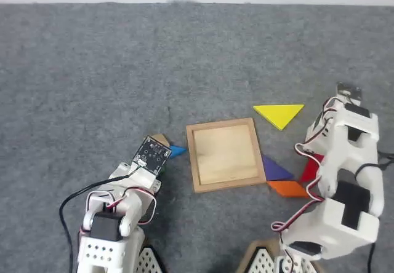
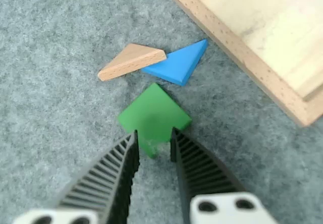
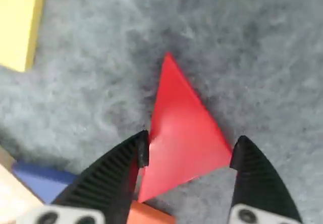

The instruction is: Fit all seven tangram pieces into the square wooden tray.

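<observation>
Straddling red triangle (image 3: 176,108), right gripper (image 3: 193,142), jaws apart

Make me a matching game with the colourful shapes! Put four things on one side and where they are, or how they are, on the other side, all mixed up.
Things:
1. green square
2. red triangle
3. yellow triangle
4. wooden tray

Places or states:
A. nothing inside it
B. at the tip of the right tool
C. at the tip of the left tool
D. alone on the grey carpet, beyond the tray's far corner

Right pairs: 1-C, 2-B, 3-D, 4-A.
</observation>
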You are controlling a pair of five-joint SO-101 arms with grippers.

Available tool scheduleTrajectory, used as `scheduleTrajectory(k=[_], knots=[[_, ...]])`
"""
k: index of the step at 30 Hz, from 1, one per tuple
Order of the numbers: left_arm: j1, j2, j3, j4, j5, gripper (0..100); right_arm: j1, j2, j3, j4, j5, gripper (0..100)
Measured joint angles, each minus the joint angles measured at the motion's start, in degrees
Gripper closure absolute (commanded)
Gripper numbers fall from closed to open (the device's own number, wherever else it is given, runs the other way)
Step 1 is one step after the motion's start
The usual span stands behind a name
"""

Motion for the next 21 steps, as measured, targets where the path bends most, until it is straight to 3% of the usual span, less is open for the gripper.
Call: scheduleTrajectory(k=[9, 21], knots=[[0.0, 0.0, 0.0, 0.0, 0.0, 90, 1.0, 4.2, -0.1, -0.3, -1.5, 66.6], [0.0, 0.0, 0.0, 0.0, 0.0, 90, 0.9, 5.1, -0.1, 2.3, 0.1, 66.6]])
